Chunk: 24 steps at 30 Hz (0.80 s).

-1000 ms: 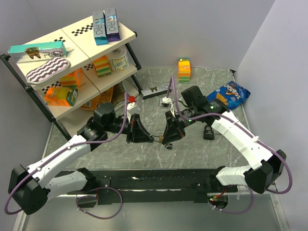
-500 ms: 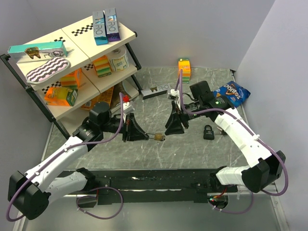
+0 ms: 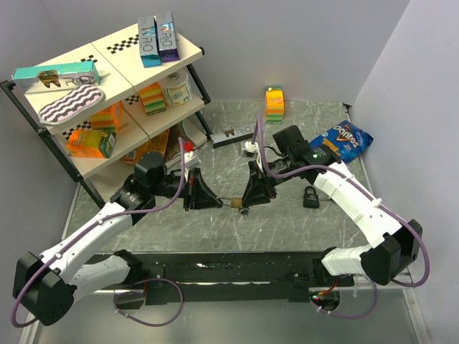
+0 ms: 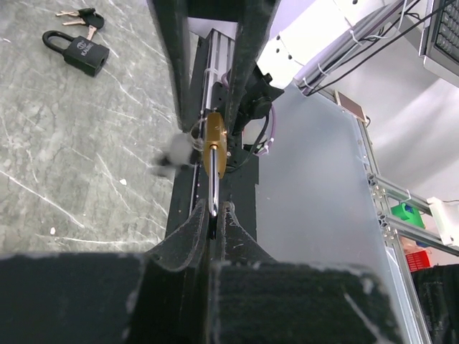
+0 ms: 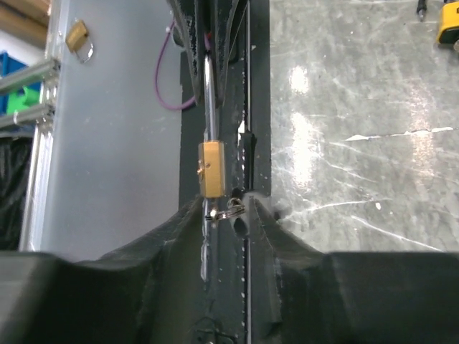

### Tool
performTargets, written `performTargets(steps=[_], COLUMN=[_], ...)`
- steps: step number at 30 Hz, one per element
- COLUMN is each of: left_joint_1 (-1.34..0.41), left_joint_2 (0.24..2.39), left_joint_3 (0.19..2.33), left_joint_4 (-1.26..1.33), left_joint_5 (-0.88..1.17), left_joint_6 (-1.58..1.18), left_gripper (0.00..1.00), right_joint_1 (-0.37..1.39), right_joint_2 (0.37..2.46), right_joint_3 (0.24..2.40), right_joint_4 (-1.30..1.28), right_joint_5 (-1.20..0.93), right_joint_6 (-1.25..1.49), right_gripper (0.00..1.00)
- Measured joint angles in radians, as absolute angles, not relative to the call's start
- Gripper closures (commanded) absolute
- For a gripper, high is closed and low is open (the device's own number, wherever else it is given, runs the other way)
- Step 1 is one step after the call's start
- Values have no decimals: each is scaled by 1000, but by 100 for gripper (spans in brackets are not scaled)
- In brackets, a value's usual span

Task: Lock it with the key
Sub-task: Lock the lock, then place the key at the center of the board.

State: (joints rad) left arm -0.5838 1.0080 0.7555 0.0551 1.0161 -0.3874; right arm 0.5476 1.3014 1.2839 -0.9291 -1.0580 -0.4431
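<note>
Your left pincer is clamped on the silvery shackle of the lock. It holds the lock off the counter, with the brass body pointing toward your right pincer. That pincer is closing around the key, which sits right at the lock's body in the right wrist view. The contact with the pads is hard to make out, and whether the blade is in the keyhole is too small to tell. From above, the two pincers meet almost tip to tip over the middle of the counter. The lock is a small brass speck between them and the key is barely visible.

Bare marble runs from the pincers to the black rail at the near edge. On the right, a black padlock lies near the right forearm, with a few loose keys just beside it. Farther back sit a chip bag, an orange box and a long dark box. The shelf fills the back left corner. Walls close the counter at the back and on the right.

The dark fingers block the lower part of both wrist views. In the left wrist view a blurred grey smear sits beside the lock.
</note>
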Motion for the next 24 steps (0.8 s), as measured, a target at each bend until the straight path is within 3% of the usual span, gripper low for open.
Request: performTargets(steps=[3,4,12,24], left_joint_1=[-583,-584,-582,-501], left_joint_2=[1008,1008,1007,1004], left_joint_3=[756,755,739,739], left_joint_4=[50,45,41,34], left_joint_5=[1012,1011,1007,1016], left_joint_6=[-387,-387,-387,-356], left_gripper=[99,99,99,99], right_joint_1=[548,547,528,337], right_joint_2=[1302,1302,1299,1290], right_joint_3=[1282,1282,1262,1155], right_joint_4=[-934,-936,-982,-1114], right_joint_5=[-1059,-1060,-1069,-1007], right_joint_6=[-449,-451,-511,-596], right_gripper=[99,100,100,100])
